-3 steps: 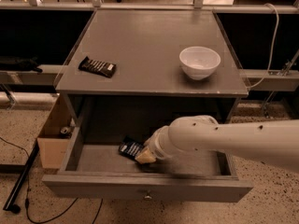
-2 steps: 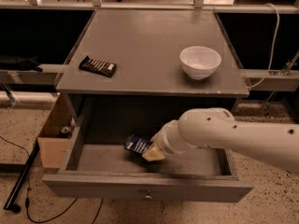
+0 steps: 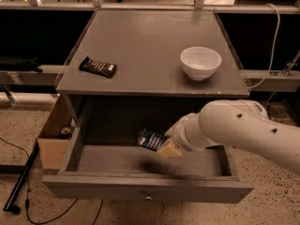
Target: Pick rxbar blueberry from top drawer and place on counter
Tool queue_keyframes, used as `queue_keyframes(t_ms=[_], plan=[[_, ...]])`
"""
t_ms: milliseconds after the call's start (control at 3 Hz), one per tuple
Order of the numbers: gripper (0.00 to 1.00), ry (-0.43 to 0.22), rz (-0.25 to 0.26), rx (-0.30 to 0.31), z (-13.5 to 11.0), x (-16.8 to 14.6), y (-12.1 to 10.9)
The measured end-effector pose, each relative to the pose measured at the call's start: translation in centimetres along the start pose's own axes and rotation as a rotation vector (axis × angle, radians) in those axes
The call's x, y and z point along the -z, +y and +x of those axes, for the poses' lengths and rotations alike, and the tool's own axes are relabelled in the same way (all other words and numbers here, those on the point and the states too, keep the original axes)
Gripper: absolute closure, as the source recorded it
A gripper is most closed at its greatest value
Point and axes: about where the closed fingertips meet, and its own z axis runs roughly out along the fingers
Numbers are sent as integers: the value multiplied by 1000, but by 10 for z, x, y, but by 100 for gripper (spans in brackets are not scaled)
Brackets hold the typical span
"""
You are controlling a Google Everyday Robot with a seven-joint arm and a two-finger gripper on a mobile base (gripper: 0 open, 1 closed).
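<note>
The top drawer (image 3: 140, 189) stands pulled open below the counter (image 3: 140, 46). My gripper (image 3: 165, 146) is over the drawer's middle, shut on the rxbar blueberry (image 3: 150, 138), a navy-blue wrapped bar with white print. The bar hangs above the drawer floor, tilted, sticking out to the left of the fingers. The white arm comes in from the right.
A black-brown wrapped bar (image 3: 98, 67) lies on the counter's left. A white bowl (image 3: 200, 62) sits on its right. A cardboard box (image 3: 54, 139) stands on the floor left of the drawer. Cables and a black pole lie on the floor at left.
The gripper has lifted the blue bar off the drawer floor and moved it up and to the right.
</note>
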Motion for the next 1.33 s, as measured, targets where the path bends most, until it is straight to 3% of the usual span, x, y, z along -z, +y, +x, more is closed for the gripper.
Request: queue_keyframes(t_ms=[333,667,1000,1333], plan=[[100,4,15,11,-3,5,-2],[100,28,125,100,-60,49,-37],[100,56,196,175,-97,76,-60],[100,86,233,241,-138,90,-94]])
